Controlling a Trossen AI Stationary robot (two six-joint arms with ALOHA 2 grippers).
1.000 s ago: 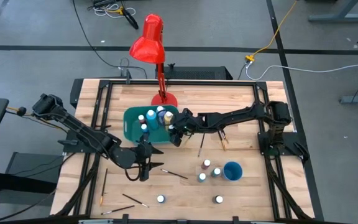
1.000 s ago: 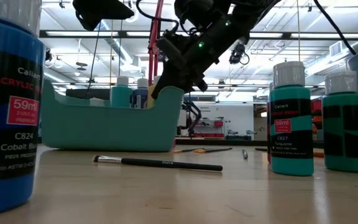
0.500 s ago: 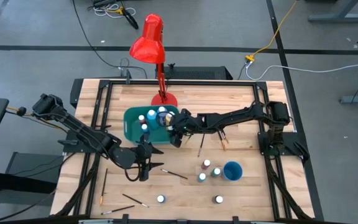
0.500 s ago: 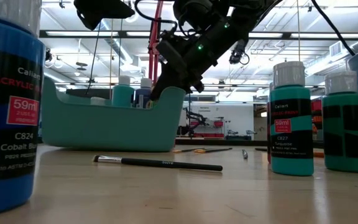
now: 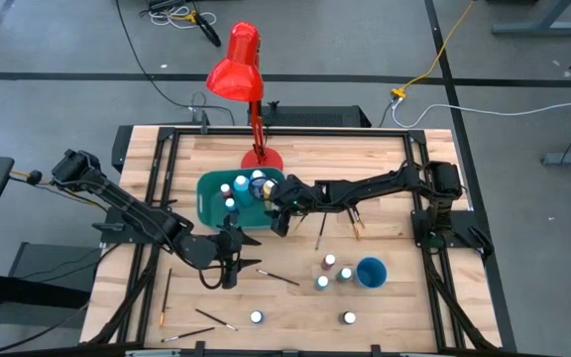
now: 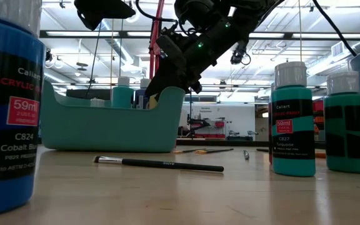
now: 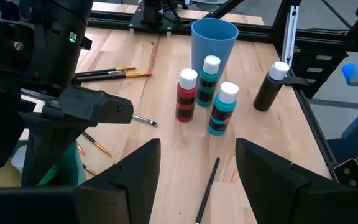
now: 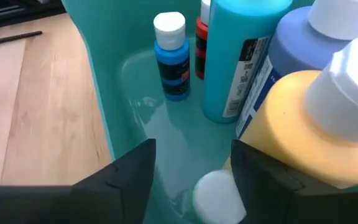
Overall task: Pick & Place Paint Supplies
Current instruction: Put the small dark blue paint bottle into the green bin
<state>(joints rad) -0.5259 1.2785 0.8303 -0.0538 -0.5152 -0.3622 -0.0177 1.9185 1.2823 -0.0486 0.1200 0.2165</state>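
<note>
The teal bin (image 5: 228,203) holds several white-capped paint bottles, among them a yellow one (image 8: 309,124), a tall teal one (image 8: 241,50) and a small blue one (image 8: 171,59). My right gripper (image 8: 191,180) reaches down into the bin's right end, open. A small white cap (image 8: 216,196) shows between its fingers; I cannot tell whether a finger touches it. My left gripper (image 7: 197,149) hangs open above the table near the bin's front, with nothing between its fingers. Below it a dark paintbrush (image 7: 207,190) lies flat on the wood.
A blue cup (image 5: 371,272) stands front right, with a red bottle and two teal bottles (image 7: 209,81) beside it. Two more bottles (image 5: 256,317) (image 5: 349,318) stand near the front edge. Brushes (image 5: 278,278) lie scattered. A red lamp (image 5: 236,64) rises behind the bin.
My right gripper has stayed over the bin's right end, opened, and tipped slightly. In the low view its lower fingertip now reaches farther over the bin. The left arm has kept still.
</note>
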